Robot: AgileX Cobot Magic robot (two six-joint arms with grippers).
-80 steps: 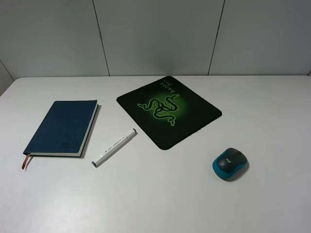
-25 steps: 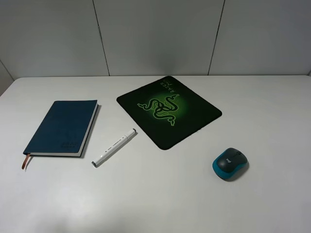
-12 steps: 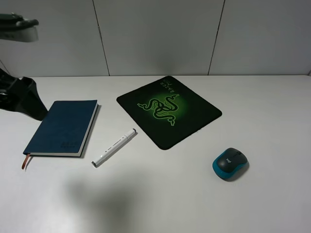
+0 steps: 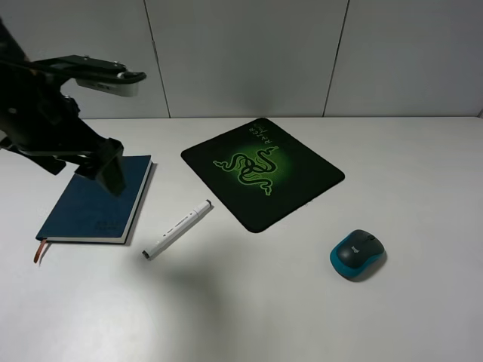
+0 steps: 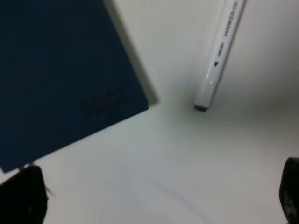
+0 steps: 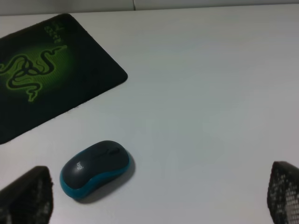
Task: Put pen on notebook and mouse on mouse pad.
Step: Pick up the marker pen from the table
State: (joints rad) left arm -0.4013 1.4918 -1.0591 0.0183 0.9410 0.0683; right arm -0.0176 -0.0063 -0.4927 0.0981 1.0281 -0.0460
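We judge the pen step is just opening: our left end effector (image 5: 157,193), jaws apart and empty, hangs above the notebook (image 4: 96,197), while the pen (image 4: 177,229) lies just beside the book's right edge. Next it must centre over the barrel, jaws set across it. Further right, the mouse pad (image 4: 262,171) lies bare and the mouse (image 4: 358,254) sits off its near corner, with our right end effector (image 6: 154,193) still clear of them, also spread and empty. Open tabletop (image 4: 249,317) surrounds both.

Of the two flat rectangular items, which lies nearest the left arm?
The navy notebook; the left arm overlaps its far corner, while the green-logo mouse pad lies apart, mid-table.
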